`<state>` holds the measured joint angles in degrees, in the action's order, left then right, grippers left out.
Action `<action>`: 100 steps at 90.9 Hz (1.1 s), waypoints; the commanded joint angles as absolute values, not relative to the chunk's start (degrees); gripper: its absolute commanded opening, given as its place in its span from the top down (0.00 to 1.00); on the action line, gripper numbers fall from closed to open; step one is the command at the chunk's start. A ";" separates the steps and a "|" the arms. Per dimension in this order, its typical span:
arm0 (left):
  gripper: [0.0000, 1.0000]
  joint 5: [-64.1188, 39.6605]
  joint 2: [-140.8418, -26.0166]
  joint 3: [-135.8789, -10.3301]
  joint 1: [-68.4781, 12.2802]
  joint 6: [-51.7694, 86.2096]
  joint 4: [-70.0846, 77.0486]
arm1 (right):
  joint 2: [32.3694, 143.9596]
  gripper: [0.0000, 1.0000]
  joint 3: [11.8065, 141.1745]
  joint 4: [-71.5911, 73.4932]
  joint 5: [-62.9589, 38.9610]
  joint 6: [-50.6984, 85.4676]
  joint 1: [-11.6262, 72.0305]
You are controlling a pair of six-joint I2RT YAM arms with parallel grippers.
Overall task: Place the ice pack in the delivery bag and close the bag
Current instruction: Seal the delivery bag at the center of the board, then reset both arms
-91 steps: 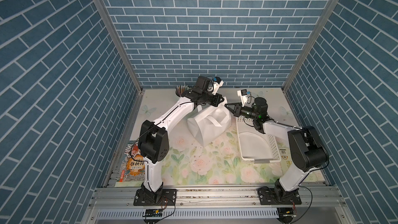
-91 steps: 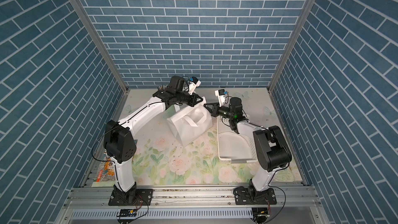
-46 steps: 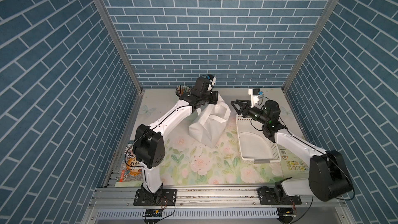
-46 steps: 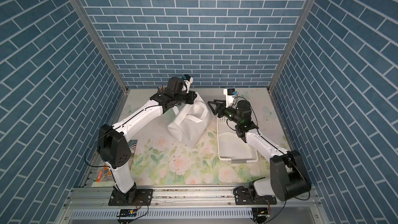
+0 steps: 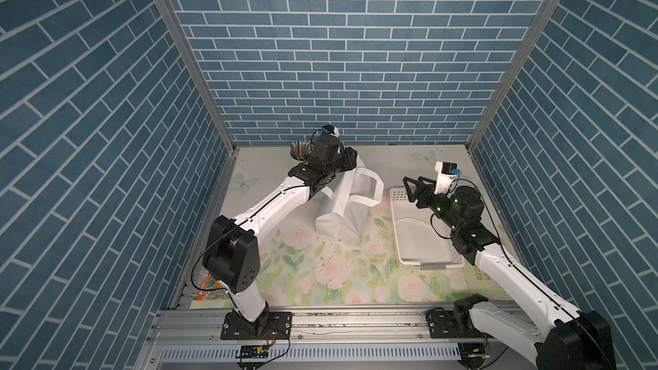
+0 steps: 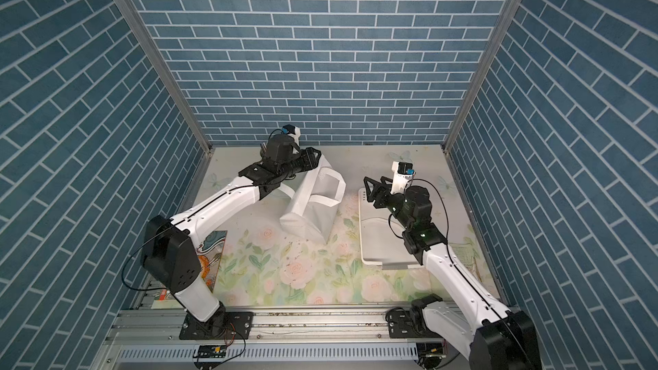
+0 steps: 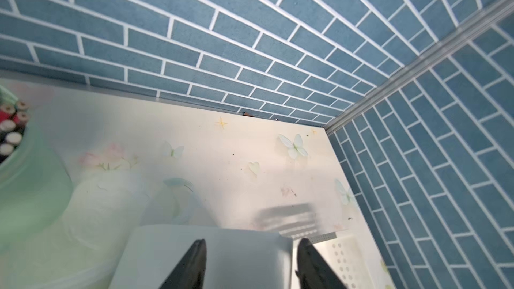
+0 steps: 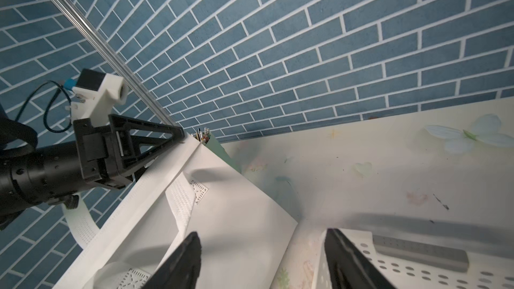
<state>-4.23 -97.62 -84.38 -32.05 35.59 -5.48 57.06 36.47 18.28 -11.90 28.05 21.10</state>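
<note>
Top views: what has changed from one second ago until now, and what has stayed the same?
The right gripper opened and drew back from the edge of the delivery bag to above the far end of the white basket. The left gripper opened too but stayed at the bag's far top edge. The bag stayed upright; the basket kept its place.

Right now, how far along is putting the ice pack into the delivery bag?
Done, probably: the ice pack shows in no view, so it may be inside the delivery bag, unconfirmed. In hand: nothing; the left tool is open at the bag's top edge, the right tool open and empty above the basket. Left: confirm the pack is in, retract arms.
</note>
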 commanded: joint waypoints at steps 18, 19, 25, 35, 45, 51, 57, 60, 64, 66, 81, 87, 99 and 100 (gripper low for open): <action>0.22 -11.13 -90.21 -84.06 -32.17 37.33 -2.97 | 52.65 0.25 36.10 14.66 -11.94 26.62 21.18; 0.21 -11.15 -89.84 -83.91 -32.17 37.43 -2.89 | 52.52 0.25 36.02 14.63 -11.99 26.67 21.18; 0.16 -13.01 -87.93 -82.50 -32.17 38.42 -1.22 | 51.84 0.26 35.76 14.33 -12.13 26.84 21.16; 0.12 -17.40 -85.36 -81.16 -32.16 39.83 2.04 | 50.65 0.25 35.45 14.14 -12.63 26.93 21.22; 0.11 -21.44 -82.77 -80.61 -32.15 39.61 5.24 | 48.81 0.25 34.97 14.06 -11.69 26.71 21.14; 0.10 -20.95 -80.21 -79.48 -32.10 37.49 6.86 | 47.06 0.25 34.25 14.20 -9.19 26.83 21.18; 0.05 -17.07 -76.90 -77.52 -32.20 33.98 7.12 | 45.40 0.22 33.75 13.36 -5.56 27.29 21.18; 0.03 -14.65 -74.23 -76.11 -32.51 31.56 7.04 | 44.39 0.17 33.67 12.46 -2.82 27.39 21.16; 0.01 -10.87 -70.32 -73.54 -32.89 28.54 7.25 | 43.00 0.10 33.87 10.65 1.92 27.34 21.18; 0.01 -8.59 -68.34 -71.76 -32.94 27.46 7.66 | 42.32 0.05 34.02 9.45 4.50 27.29 21.18; 0.00 17.35 -53.54 -59.47 -32.87 21.01 7.37 | 36.82 0.00 31.58 9.45 17.07 20.36 21.18; 0.00 28.62 -49.88 -56.52 -32.87 20.84 4.35 | 35.22 0.00 30.38 10.25 21.00 16.86 21.16; 0.00 46.18 -45.96 -47.22 -32.83 21.97 3.62 | 34.70 0.00 24.83 16.43 26.23 9.71 21.18; 0.00 47.00 -45.83 -46.20 -32.80 21.89 3.87 | 34.75 0.01 23.75 17.62 26.39 9.07 21.18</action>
<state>25.71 -46.26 -53.47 -32.82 23.92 6.17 34.87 28.38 12.25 18.04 18.17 21.10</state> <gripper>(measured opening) 0.996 0.996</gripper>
